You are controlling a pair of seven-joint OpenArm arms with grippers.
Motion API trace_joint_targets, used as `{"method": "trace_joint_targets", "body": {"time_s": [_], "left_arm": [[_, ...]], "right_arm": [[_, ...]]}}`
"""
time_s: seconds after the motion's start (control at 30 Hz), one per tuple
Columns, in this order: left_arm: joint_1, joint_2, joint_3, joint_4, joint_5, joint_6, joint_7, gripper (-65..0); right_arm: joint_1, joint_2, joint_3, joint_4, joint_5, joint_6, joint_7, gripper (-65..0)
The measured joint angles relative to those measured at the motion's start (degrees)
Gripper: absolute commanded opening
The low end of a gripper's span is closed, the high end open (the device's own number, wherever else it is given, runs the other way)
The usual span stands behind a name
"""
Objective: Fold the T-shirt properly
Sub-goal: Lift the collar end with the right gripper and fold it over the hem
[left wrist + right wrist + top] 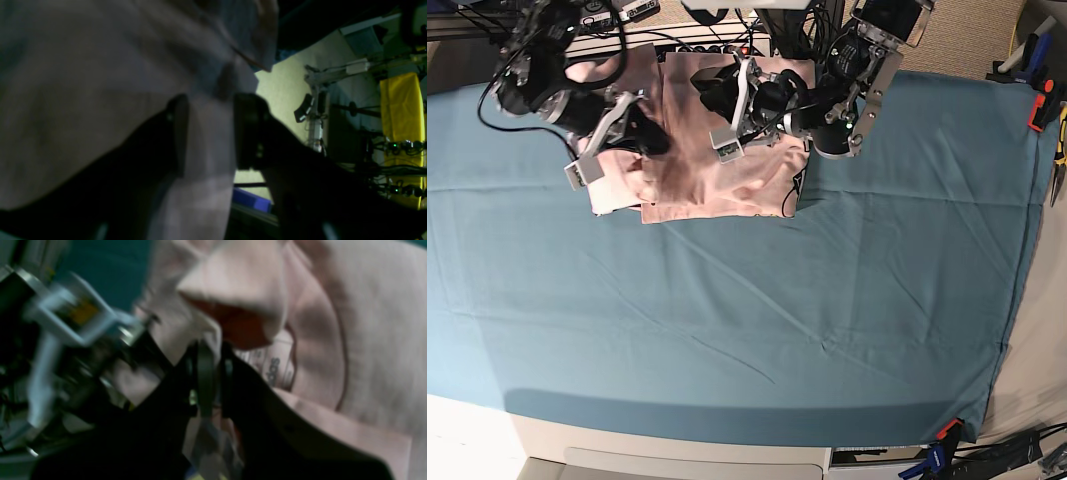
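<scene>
Base view: T-shirt [717, 170], pale pink, lies bunched and partly folded at the far edge of the table [847, 300], on the teal cloth; right tool [210, 350] clenched on a fold of T-shirt beside the neck label [280, 370]; left tool [208, 133] spread apart, shirt fabric between its fingers.

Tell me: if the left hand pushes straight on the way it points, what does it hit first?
Most likely the T-shirt. In the wrist view the left hand stands open with pale fabric filling the gap between its fingers and beyond. Depth is unclear in the blur.
</scene>
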Motion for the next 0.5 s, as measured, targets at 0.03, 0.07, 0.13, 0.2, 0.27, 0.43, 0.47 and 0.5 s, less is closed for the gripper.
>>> {"method": "trace_joint_targets", "body": {"time_s": [0.03, 0.07, 0.13, 0.2, 0.27, 0.43, 0.47, 0.5], "left_arm": [[0.04, 0.00, 0.00, 0.00, -0.09, 0.00, 0.00, -40.9], [0.04, 0.00, 0.00, 0.00, -0.11, 0.00, 0.00, -40.9], [0.04, -0.02, 0.00, 0.00, -0.13, 0.00, 0.00, -40.9], [0.04, -0.09, 0.02, 0.00, -0.15, 0.00, 0.02, -40.9], [0.02, -0.50, 0.02, 0.00, -0.42, 0.00, -0.02, -40.9], [-0.24, -1.62, 0.02, 0.28, -0.83, 1.18, 0.02, -40.9], [-0.26, -1.84, -0.33, 0.70, -0.81, 1.09, 0.28, -40.9], [-0.24, -1.90, -1.14, 1.09, -0.85, 1.09, 1.20, -40.9]], "right_arm": [[0.00, -0.85, 0.00, 0.76, -0.02, 0.00, 0.02, -65.0], [0.00, -1.62, 0.00, 1.49, 0.00, 0.00, 0.00, -65.0], [0.00, -3.04, 0.00, 2.69, 0.00, 0.04, 0.26, -65.0], [0.02, -4.48, 0.00, 3.15, 0.04, 0.37, 1.09, -65.0], [0.00, -5.49, -1.05, 3.19, 0.00, 0.48, 1.42, -65.0], [0.00, -6.99, -8.11, 3.19, -5.22, 0.72, 4.72, -65.0], [0.00, -7.15, -9.53, 3.19, -7.08, 0.66, 5.38, -65.0], [0.00, -7.15, -10.64, 3.19, -8.66, 0.70, 5.55, -65.0]]}}
